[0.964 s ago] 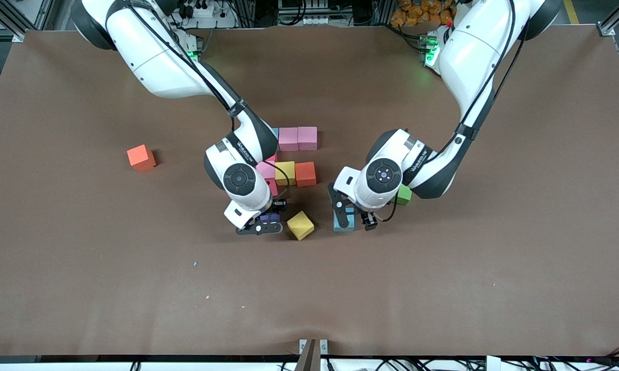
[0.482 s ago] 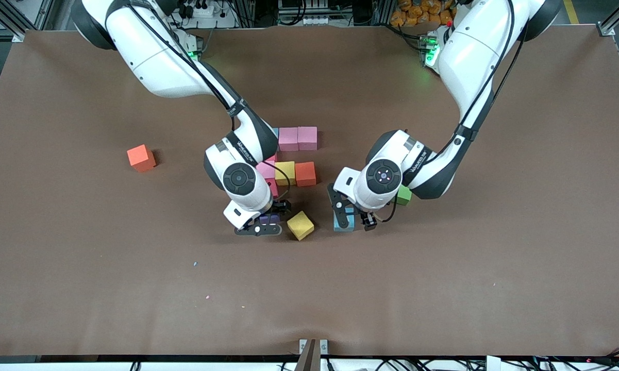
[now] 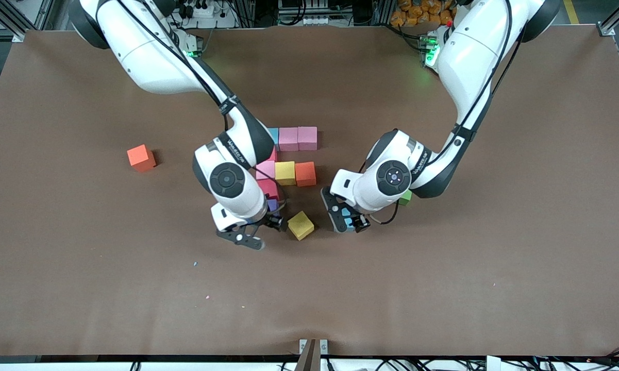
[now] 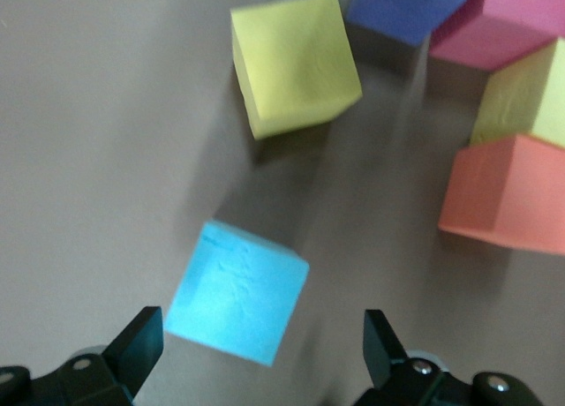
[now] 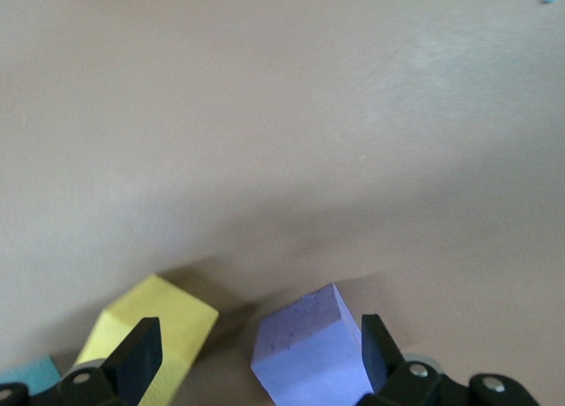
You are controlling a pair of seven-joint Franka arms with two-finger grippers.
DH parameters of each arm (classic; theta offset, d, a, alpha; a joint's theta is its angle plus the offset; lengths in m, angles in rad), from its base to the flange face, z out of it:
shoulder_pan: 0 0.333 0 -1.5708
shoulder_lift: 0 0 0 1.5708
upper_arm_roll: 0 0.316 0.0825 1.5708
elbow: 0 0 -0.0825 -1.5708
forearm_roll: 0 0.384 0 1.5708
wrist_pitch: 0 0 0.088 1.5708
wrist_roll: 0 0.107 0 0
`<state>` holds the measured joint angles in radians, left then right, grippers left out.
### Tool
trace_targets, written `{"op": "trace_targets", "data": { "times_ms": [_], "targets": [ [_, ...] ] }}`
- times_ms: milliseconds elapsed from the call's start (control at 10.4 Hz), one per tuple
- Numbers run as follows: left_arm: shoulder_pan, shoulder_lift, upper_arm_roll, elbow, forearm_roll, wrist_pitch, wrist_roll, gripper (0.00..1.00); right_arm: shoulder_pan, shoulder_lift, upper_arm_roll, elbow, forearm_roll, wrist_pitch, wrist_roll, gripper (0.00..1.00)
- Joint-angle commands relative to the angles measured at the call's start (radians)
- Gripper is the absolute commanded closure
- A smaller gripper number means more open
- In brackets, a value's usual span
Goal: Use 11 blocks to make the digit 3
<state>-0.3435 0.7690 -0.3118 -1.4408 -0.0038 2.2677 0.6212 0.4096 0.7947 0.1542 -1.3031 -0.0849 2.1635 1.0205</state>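
The partly built digit 3 is a cluster of blocks at mid-table: a light blue one (image 3: 273,136) and two pink ones (image 3: 288,138) (image 3: 307,138) in the row nearest the robots, then pink (image 3: 265,170), yellow (image 3: 285,172) and red (image 3: 305,173). A purple block (image 3: 272,205) (image 5: 309,353) rests on the table, with my open right gripper (image 3: 257,230) (image 5: 258,353) just above it. A loose yellow block (image 3: 300,225) (image 4: 294,63) lies beside it. My left gripper (image 3: 347,218) (image 4: 256,344) hangs open over a loose light blue block (image 3: 348,224) (image 4: 237,293), not touching it.
An orange block (image 3: 140,157) sits alone toward the right arm's end of the table. A green cube (image 3: 405,197) is half hidden under the left arm's wrist. Bare brown table stretches nearer the front camera.
My right gripper has opened, let go of the purple block and drawn back from it. My left gripper has shifted slightly toward the loose yellow block, still open over the light blue block.
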Motion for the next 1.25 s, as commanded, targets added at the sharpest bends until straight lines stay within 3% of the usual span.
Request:
{"op": "trace_targets", "data": {
  "times_ms": [0, 289, 578, 964, 1157],
  "targets": [
    [-0.037, 0.041, -0.001, 0.025, -0.054, 0.117, -0.047, 0.00, -0.006, 0.020, 0.007, 0.039, 0.005, 0.033, 0.215, 0.00],
    [-0.071, 0.072, 0.003, 0.020, -0.056, 0.277, -0.193, 0.00, 0.018, 0.038, 0.013, 0.038, 0.045, 0.149, 0.473, 0.00],
    [-0.071, 0.070, 0.002, 0.025, -0.068, 0.285, -0.255, 0.00, 0.015, 0.038, 0.011, 0.044, 0.102, 0.176, 0.529, 0.00],
    [0.000, 0.046, -0.007, 0.005, -0.062, 0.259, -0.188, 0.00, 0.035, 0.072, 0.011, 0.044, 0.106, 0.173, 0.532, 0.00],
    [0.050, 0.026, -0.010, 0.005, -0.061, 0.130, -0.080, 0.00, 0.070, 0.112, 0.013, 0.071, 0.105, 0.157, 0.529, 0.00]
  ]
}}
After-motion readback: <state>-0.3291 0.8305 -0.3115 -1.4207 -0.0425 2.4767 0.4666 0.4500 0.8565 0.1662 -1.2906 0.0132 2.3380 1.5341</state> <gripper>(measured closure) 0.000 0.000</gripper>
